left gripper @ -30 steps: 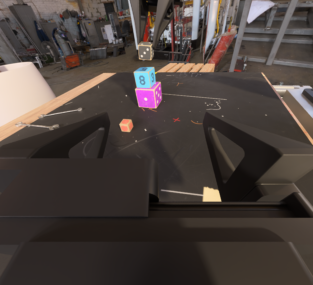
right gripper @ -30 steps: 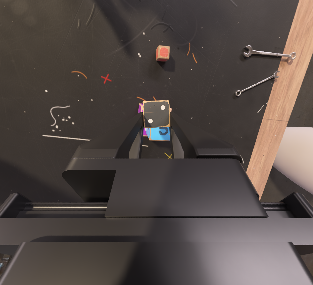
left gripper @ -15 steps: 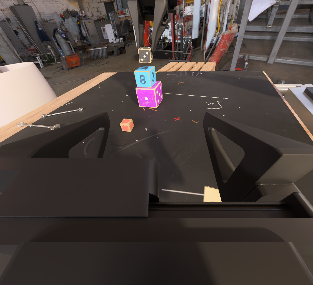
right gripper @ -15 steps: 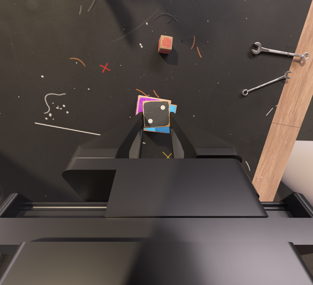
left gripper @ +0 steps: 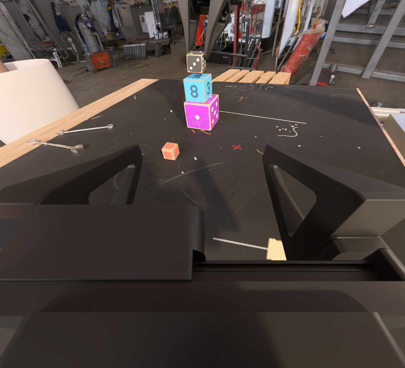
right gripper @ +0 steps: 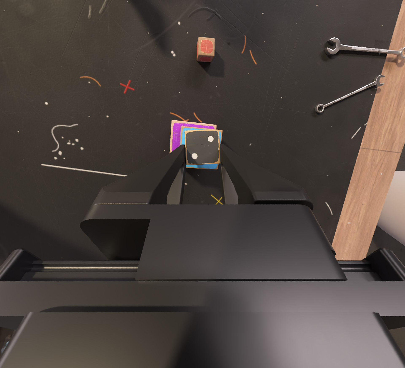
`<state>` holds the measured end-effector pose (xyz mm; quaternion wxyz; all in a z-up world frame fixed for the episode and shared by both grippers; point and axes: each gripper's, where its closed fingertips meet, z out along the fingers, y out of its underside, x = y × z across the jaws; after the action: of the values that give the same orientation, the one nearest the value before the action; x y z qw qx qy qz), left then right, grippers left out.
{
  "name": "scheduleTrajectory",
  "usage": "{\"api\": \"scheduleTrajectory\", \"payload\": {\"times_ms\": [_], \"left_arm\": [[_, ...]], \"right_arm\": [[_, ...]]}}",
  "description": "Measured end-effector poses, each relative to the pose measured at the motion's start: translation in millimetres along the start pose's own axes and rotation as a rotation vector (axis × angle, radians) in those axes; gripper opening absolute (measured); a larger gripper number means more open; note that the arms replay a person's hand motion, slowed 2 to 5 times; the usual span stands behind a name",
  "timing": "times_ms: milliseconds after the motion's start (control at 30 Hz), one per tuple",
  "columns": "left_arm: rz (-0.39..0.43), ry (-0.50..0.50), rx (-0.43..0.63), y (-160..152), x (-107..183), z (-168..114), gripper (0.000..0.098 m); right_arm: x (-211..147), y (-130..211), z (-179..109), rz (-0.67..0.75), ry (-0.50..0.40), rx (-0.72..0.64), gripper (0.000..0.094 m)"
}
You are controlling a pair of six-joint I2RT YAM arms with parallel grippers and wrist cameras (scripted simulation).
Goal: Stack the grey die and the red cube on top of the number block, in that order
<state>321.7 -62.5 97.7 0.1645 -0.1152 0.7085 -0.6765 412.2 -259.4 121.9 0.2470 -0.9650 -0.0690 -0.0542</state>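
The blue number block (left gripper: 198, 88) stands on a magenta die (left gripper: 201, 114) at the middle of the black mat. My right gripper (right gripper: 202, 149) is shut on the grey die (right gripper: 202, 146) and holds it right over the number block (right gripper: 202, 166); in the left wrist view the grey die (left gripper: 195, 61) hangs just above the block, with a thin gap between them. The small red cube (left gripper: 170, 151) lies on the mat in front of the stack, and shows in the right wrist view (right gripper: 205, 49). My left gripper (left gripper: 201, 156) is open and empty, held up above the mat, back from the red cube.
Two steel wrenches (left gripper: 85, 130) (left gripper: 55, 145) lie at the mat's left edge by the wooden strip (left gripper: 65, 116); they also show in the right wrist view (right gripper: 363, 49) (right gripper: 348, 94). A big white rounded object (left gripper: 30, 94) stands at the left.
My right gripper has carried the grey die down and over the stack, so it now hangs just above the number block. The left gripper has moved slightly.
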Motion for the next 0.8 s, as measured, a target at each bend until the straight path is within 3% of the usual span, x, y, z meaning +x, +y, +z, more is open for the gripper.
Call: {"api": "scheduleTrajectory", "payload": {"times_ms": [800], "left_arm": [[0.001,-0.017,-0.039,4.3,-1.1,3.2,0.0940]], "right_arm": [[-1.1,3.5,5.5,0.053,0.004,-0.009,0.0257]]}}
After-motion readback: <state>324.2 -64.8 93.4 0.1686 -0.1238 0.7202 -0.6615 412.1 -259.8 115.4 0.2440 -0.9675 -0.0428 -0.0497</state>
